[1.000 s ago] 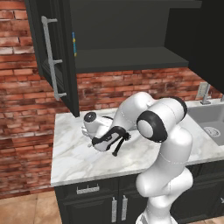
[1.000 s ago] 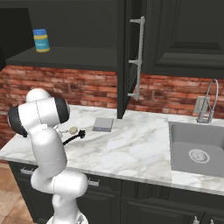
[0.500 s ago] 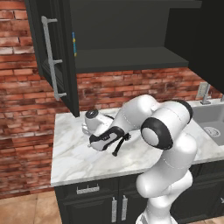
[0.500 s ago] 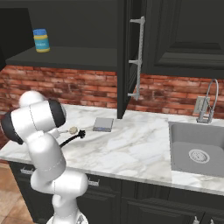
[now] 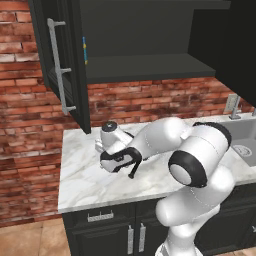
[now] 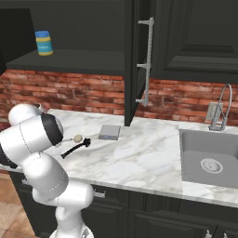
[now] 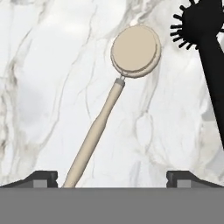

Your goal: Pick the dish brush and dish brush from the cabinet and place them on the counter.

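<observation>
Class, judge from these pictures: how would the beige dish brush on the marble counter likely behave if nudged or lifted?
The beige dish brush looks rigid, so probably stiff. Its thin handle suggests it's light. Lying flat on the counter, its round disc head might let it swivel or roll slightly when nudged.

Glossy veined marble counter (image 7: pixel 52 87); matt beige brush (image 7: pixel 131 54); bristly black brush (image 7: pixel 205 30)
</observation>
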Available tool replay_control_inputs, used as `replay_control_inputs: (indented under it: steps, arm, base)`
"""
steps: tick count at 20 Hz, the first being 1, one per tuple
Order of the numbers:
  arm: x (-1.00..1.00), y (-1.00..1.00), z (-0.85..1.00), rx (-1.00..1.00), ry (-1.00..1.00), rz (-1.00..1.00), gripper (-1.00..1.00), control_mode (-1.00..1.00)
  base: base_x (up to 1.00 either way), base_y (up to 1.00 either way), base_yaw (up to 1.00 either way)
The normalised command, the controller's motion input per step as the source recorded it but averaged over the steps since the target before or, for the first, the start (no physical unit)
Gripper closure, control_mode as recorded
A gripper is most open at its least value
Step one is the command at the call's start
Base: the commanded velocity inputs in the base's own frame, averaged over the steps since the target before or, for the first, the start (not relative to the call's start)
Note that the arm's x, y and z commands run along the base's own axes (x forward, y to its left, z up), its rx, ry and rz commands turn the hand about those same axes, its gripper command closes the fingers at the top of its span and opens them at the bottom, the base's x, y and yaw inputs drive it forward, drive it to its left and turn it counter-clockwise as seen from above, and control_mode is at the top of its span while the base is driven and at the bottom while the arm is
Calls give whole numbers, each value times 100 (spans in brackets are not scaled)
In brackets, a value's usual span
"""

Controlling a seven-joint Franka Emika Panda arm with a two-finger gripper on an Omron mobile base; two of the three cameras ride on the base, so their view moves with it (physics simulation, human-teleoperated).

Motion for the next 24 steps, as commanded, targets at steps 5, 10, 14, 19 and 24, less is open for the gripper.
replay_control_inputs:
  steps: [5, 10, 14, 19, 24]
  arm:
    - [-34, -2, 17, 3, 1, 0, -100, -100]
    - [-29, 0, 20, 2, 0, 0, -100, -100]
    - [-26, -1, 22, 4, 1, 0, -100, -100]
    - [-9, -7, 19, 1, 4, 12, -100, -100]
    - [-8, -5, 11, -2, 1, 17, -100, -100]
  base:
    - [0, 0, 0]
    - [0, 0, 0]
    - [0, 0, 0]
    - [0, 0, 0]
    - [0, 0, 0]
